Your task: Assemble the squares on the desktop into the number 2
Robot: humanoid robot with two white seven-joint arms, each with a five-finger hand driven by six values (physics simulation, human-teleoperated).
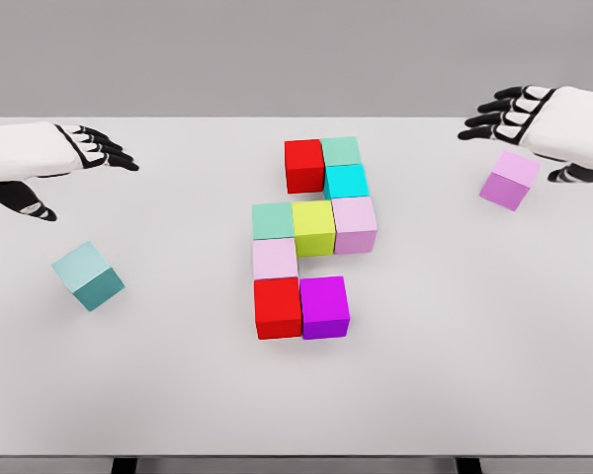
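on white desk [455, 375]: matte cubes; teal cube [88, 276] tilted; left hand [79, 148], right hand [519, 114] spread, empty.

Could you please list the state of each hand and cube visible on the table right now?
left hand: open, hovering, holding nothing
right hand: open, holding nothing
teal cube: loose, rotated, left of the cluster
pink cube: loose, below the right hand
cube cluster: nine cubes joined in a partial 2
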